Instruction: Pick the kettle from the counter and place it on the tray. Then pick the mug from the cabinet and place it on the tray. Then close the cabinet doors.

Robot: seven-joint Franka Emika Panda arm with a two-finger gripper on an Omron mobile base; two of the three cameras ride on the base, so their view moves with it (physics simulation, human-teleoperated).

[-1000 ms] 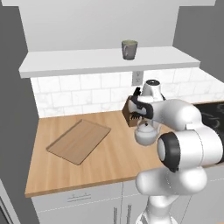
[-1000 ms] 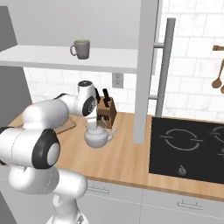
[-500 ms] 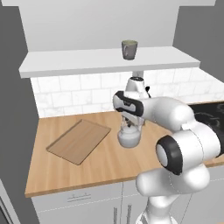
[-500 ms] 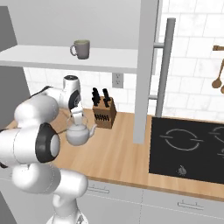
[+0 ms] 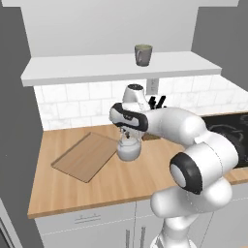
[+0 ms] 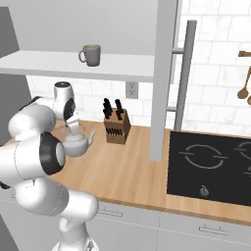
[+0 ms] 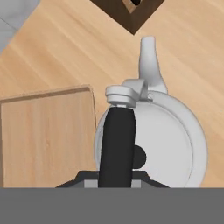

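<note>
First step of the task, and it is the carry: the gripper (image 5: 128, 137) has its jaws pinched on the dark arched handle of the kettle (image 5: 129, 149), and the kettle hangs just under the hand, clear of the counter (image 5: 116, 179) by the look of the left base view. From the hand view the handle runs straight up into the jaws, the kettle's round body directly below, spout pointing away toward the knife block (image 6: 116, 127). The kettle sits right at the right-hand edge of the tray (image 5: 85, 156), beside it more than over it; the tray's corner shows just left of the kettle body in the hand view. So the next move, as I judge it, calls for a short slide further left until the kettle is over the board's middle, then a gentle lowering and a release. Up on the cabinet's (image 5: 97, 68) shelf, the mug (image 5: 143, 54) waits, well above and to the right.
</note>
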